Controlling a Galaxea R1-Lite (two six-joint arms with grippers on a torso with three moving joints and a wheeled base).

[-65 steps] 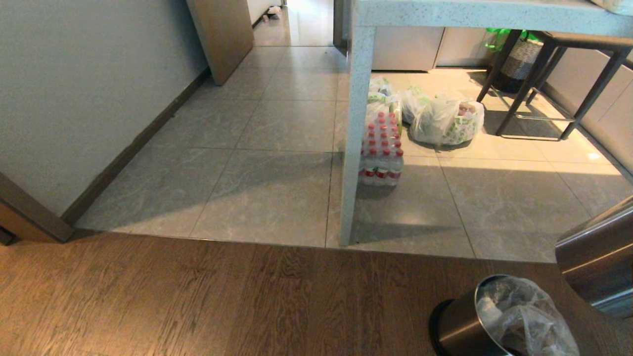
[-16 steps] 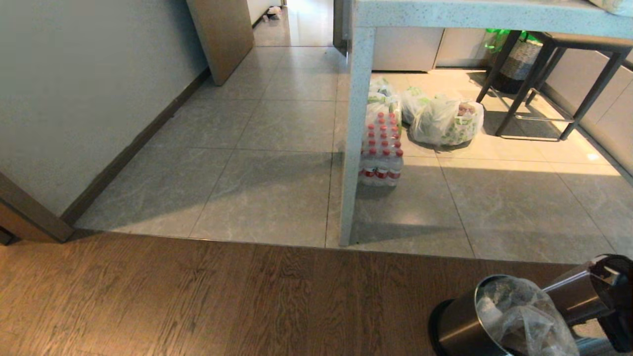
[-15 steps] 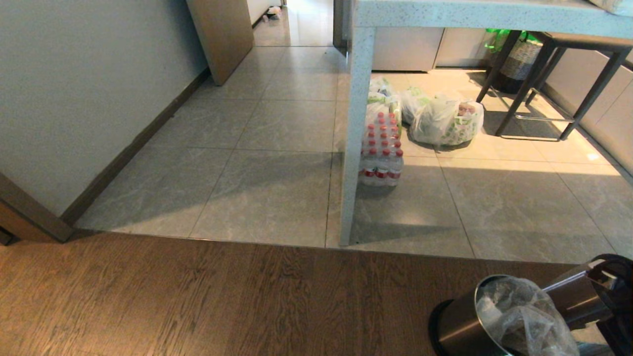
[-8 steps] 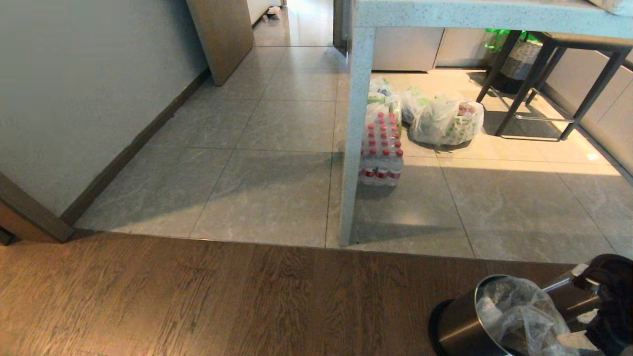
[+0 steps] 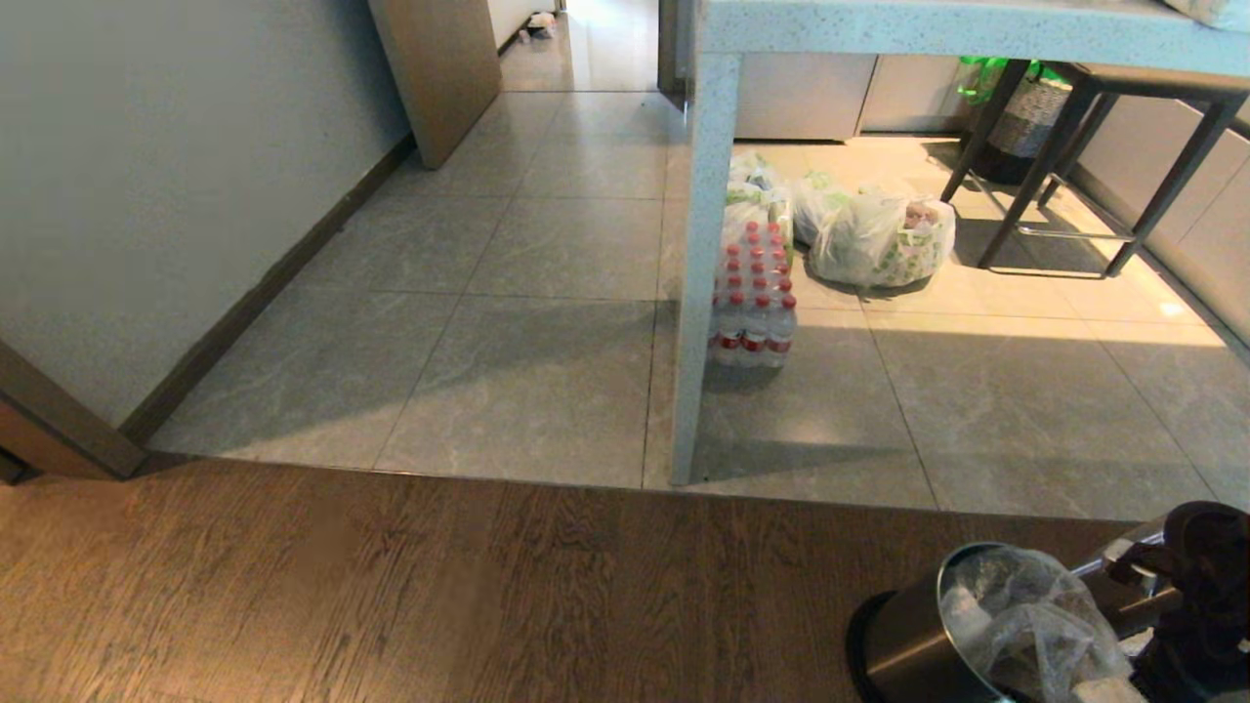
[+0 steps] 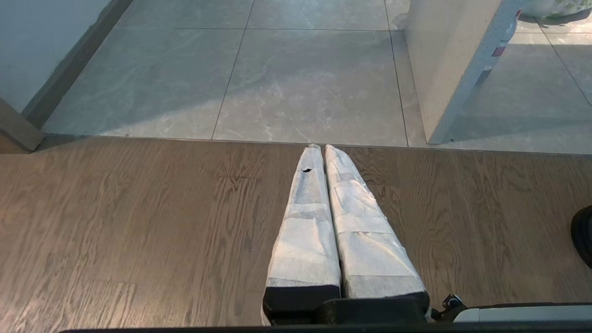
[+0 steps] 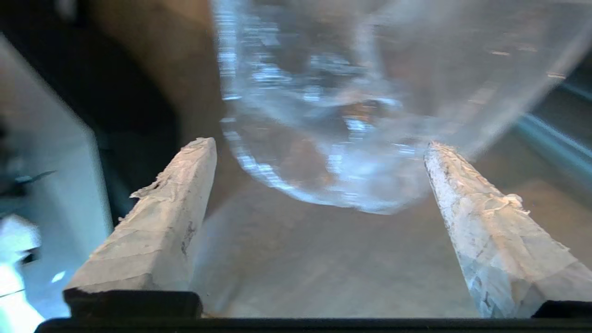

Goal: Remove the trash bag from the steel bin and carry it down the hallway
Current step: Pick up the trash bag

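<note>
Right gripper: the two tape-wrapped fingers stand spread wide with nothing between them. In the right wrist view they point at the trash bag, whose clear, wrinkled plastic fills the space just beyond the fingertips; contact cannot be confirmed because the view is smeared. In the head view the right arm enters at the 4 o'clock corner of the scene, directly beside the bin on its 3 o'clock side.

Left gripper: fingers pressed together, empty, held above the wood floor and pointing toward 12 o'clock at the edge of the grey tiles. It does not appear in the head view.

Steel bin: stands on the wood floor at 5 o'clock in the head view. The trash bag sits inside it, bulging above the rim, with pale rubbish visible through the film.

Surroundings: a speckled counter leg stands at the centre of the head view. A pack of red-capped bottles rests just beside it on the 3 o'clock side. White bags with green print lie at 1 o'clock. A woven basket and a dark stool are at 2 o'clock. The hallway opens at 12 o'clock.
</note>
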